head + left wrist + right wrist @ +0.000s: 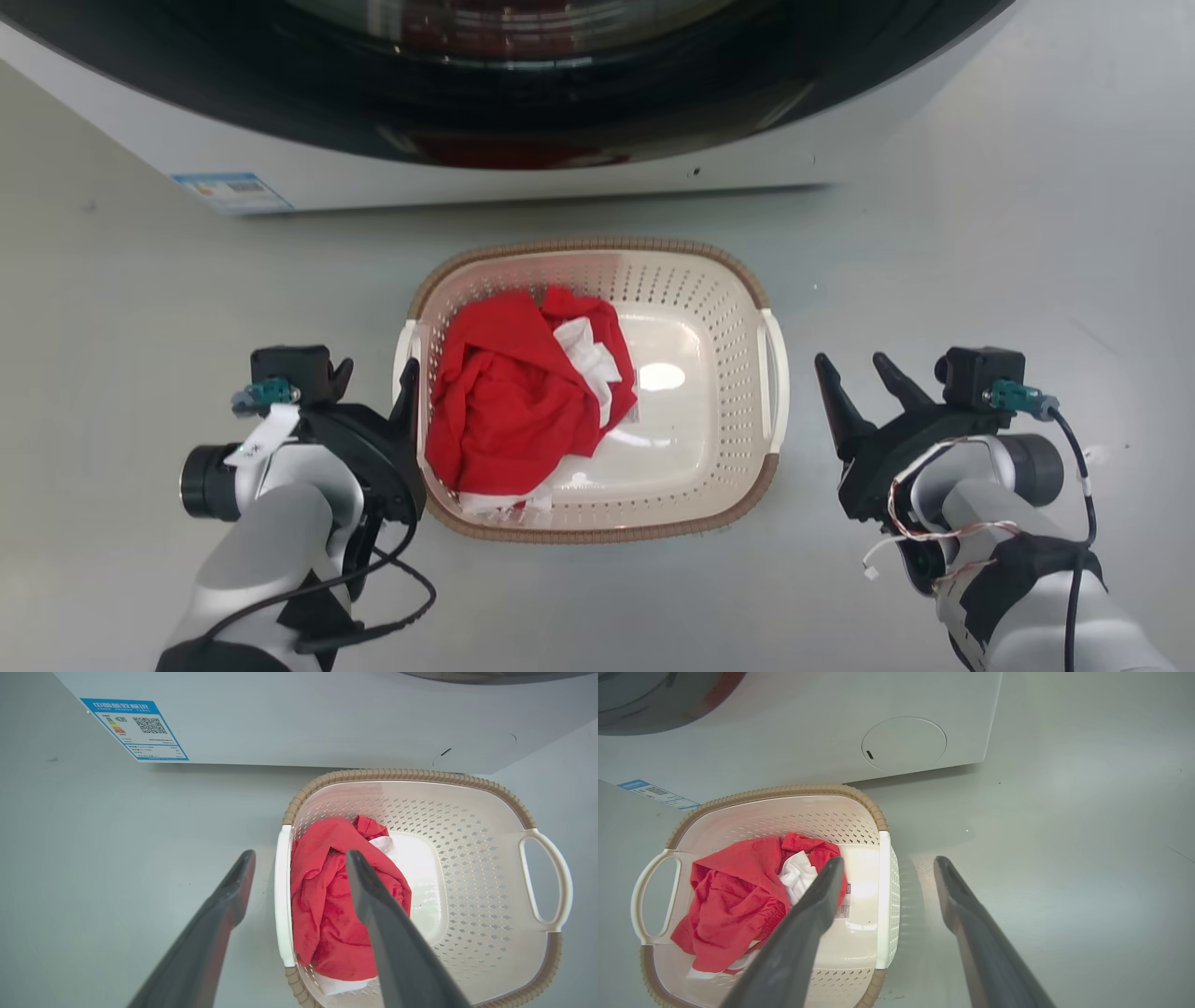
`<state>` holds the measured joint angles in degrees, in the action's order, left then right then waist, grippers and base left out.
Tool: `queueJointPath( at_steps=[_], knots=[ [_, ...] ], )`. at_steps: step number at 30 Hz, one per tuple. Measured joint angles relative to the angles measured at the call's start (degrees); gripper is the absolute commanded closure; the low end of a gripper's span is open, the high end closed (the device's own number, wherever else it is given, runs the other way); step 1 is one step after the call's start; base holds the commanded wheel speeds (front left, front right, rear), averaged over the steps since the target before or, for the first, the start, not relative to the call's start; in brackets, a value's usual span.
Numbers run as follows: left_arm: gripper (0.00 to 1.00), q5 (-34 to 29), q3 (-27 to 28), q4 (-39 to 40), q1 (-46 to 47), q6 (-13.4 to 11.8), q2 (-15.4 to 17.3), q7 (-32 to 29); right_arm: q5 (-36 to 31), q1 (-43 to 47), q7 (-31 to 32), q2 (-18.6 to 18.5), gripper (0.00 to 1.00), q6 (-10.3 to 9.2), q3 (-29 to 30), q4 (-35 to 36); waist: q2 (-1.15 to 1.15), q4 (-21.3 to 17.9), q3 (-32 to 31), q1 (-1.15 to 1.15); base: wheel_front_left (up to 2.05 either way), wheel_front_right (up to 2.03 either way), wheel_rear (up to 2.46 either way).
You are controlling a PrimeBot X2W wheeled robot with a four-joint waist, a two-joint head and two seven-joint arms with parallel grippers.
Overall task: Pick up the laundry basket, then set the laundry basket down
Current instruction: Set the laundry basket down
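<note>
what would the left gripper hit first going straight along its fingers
Probably the white handle of the laundry basket, between the open fingers of the left gripper; its inner finger may meet the red cloth instead. Depth unclear.

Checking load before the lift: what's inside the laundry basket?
A crumpled red garment with some white fabric lies in the laundry basket, toward the robot's left. The rest of its floor is bare. Anything under the clothes is covered.
</note>
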<state>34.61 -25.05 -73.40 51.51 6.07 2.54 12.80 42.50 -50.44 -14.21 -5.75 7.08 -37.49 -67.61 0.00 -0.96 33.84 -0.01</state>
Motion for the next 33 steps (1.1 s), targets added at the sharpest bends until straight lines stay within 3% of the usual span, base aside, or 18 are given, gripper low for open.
queueJointPath(
  at_steps=[11, 22, 33],
  knots=[
    [0.00, -1.0, -1.1, 0.2, -5.3, -0.5, -0.1, 1.2, 0.1, 4.9, 0.0, -0.4, 0.00, -0.02, 0.6, 0.4, 0.00, 0.0, -8.9, 0.00, 0.00, 0.00, 0.00],
    [0.00, -1.5, -0.8, 3.4, -10.1, -1.2, -0.1, 1.5, -0.3, 10.7, 0.0, -0.9, 0.00, -1.85, 2.7, 3.3, 0.00, 0.0, -15.9, 0.00, 0.00, 0.00, 0.00],
    [0.00, -2.2, 0.8, 9.9, -16.8, -3.8, 0.6, 1.5, -2.3, 16.4, -0.1, -2.2, 0.00, -3.94, 4.9, 8.9, 0.00, 0.3, -21.9, 0.00, 0.00, 0.00, 0.00]
  ],
)
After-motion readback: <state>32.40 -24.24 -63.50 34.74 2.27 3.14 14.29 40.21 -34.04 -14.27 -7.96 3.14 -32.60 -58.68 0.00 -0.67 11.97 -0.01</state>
